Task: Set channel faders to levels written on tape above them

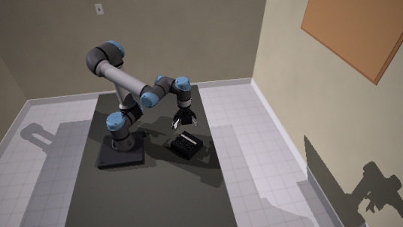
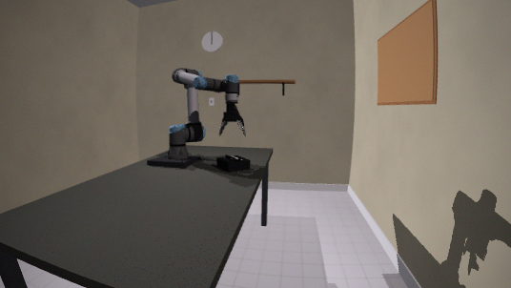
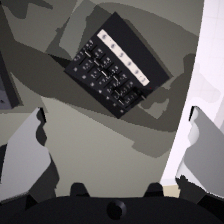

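Note:
The lighting desk (image 1: 186, 144) is a small black box on the dark table, near the table's right edge. It also shows in the exterior view (image 2: 233, 162) and in the wrist view (image 3: 116, 65), turned at an angle. A white tape strip (image 3: 123, 56) with small numbers runs along its far side, above rows of faders (image 3: 106, 77). The numbers and fader levels are too small to read. My gripper (image 1: 184, 122) hangs well above the desk, fingers spread wide and empty; it shows in the exterior view (image 2: 233, 127) and in the wrist view (image 3: 115, 145).
The arm's base plate (image 1: 121, 154) sits on the table left of the desk. The table's right edge (image 1: 216, 150) runs close to the desk, with tiled floor below. A wall shelf (image 2: 264, 82) is behind the arm.

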`<action>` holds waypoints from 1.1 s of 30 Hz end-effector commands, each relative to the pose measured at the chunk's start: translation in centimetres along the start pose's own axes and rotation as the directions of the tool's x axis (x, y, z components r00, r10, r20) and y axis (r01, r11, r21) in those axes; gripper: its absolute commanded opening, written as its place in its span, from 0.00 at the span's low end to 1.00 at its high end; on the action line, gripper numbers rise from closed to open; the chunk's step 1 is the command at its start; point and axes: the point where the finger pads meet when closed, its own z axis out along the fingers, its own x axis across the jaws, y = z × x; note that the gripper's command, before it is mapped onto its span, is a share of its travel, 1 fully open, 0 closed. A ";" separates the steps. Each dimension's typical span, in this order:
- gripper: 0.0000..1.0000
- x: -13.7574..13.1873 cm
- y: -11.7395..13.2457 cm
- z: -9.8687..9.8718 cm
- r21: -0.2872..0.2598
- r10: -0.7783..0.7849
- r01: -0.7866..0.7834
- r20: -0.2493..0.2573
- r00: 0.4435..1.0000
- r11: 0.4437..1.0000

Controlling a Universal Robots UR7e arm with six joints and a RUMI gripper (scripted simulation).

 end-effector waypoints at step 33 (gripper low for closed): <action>1.00 0.4 0.0 1.2 -0.001 0.367 -0.367 0.002 0.930 0.930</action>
